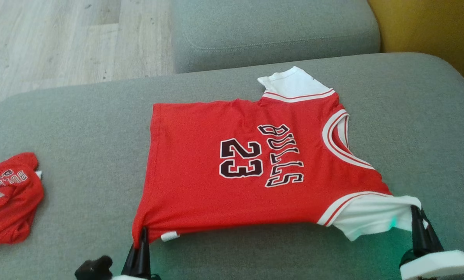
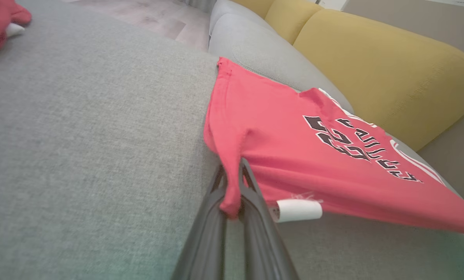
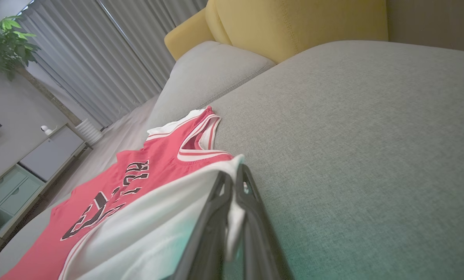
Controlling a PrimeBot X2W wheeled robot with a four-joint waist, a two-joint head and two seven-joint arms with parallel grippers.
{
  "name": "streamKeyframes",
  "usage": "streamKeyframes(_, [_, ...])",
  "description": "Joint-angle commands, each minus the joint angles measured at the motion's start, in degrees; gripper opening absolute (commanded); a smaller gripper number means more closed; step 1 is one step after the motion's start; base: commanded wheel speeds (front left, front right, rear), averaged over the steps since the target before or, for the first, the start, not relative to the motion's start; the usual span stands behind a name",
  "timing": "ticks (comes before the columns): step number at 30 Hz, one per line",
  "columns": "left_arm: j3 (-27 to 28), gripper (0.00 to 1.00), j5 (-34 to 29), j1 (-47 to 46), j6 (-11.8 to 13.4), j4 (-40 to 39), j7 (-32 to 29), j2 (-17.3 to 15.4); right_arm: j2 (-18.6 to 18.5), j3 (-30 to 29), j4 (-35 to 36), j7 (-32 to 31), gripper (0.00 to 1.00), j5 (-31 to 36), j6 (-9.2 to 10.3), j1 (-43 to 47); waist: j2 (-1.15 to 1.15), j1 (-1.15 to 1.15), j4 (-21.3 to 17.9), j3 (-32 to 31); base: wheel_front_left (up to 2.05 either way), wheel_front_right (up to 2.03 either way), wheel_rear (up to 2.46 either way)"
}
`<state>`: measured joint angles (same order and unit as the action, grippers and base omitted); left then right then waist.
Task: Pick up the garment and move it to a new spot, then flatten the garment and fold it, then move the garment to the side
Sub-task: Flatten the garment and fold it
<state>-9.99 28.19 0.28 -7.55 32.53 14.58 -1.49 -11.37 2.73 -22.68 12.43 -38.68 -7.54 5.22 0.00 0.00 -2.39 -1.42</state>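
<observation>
A red jersey [image 1: 201,163] with white sleeves and "BULLS 23" in black lies spread on the grey sofa cushion [image 1: 80,116], collar toward the right. My left gripper [image 1: 142,233] is shut on the jersey's near hem corner [image 2: 230,194], which bunches between the fingers beside a white label [image 2: 298,210]. My right gripper [image 1: 417,212] is shut on the near white sleeve [image 3: 169,217], whose edge is pinched between its fingers [image 3: 251,217]. The near edge of the jersey [image 2: 286,136] is lifted slightly off the cushion between the two grippers.
A second crumpled red garment [image 1: 10,196] lies at the cushion's left edge. Another grey cushion [image 1: 275,31] sits behind, yellow cushions [image 2: 372,58] to the right, wood floor [image 1: 60,39] beyond. Bare cushion surface lies left and right of the jersey.
</observation>
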Motion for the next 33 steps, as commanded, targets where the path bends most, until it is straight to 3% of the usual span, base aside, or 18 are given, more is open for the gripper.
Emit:
streamKeyframes(1, [1.8,0.0,0.2,-1.7,0.6,-2.1,0.4,-1.4,-1.5,-0.3,2.3,0.2,0.0,-0.5,0.05,-1.1,0.0,0.0,0.1,0.2,0.0,0.0,0.0])
streamKeyframes(10, [-2.6,0.0,0.7,-8.0,0.3,-3.5,0.4,-1.4,1.7,-0.8,3.7,-4.9,0.0,-1.6,0.05,-8.0,0.0,0.0,0.9,2.7,0.0,0.0,0.0])
streamKeyframes(28, [-6.5,0.0,4.0,-27.2,2.8,4.7,0.4,-1.4,5.4,-0.8,-8.1,-7.8,0.0,1.1,0.05,-29.5,0.0,0.0,1.6,14.6,0.0,0.0,0.0])
streamKeyframes(29, [-6.1,0.35,4.3,-28.2,3.3,4.9,0.4,-1.4,5.6,-0.9,-9.0,-7.4,0.29,1.3,0.05,-30.8,0.0,0.0,1.5,15.0,0.0,0.0,0.0])
streamKeyframes(30, [-5.8,0.95,4.5,-29.1,3.9,4.8,0.4,-1.4,5.8,-1.3,-10.0,-6.6,0.94,1.3,0.05,-32.1,0.0,0.0,1.4,15.2,0.0,0.0,0.0])
streamKeyframes(31, [-5.1,1.0,4.5,-29.8,4.8,4.2,0.4,-1.4,6.1,-1.6,-10.9,-5.7,1.0,1.2,0.05,-33.5,0.0,0.0,1.4,15.4,0.0,0.0,0.0])
streamKeyframes(33, [-3.9,1.0,3.2,-30.5,6.7,2.2,0.4,-1.4,6.6,-1.7,-12.1,-3.1,1.0,1.2,0.05,-35.7,0.0,0.0,1.4,15.6,0.0,0.0,0.0])
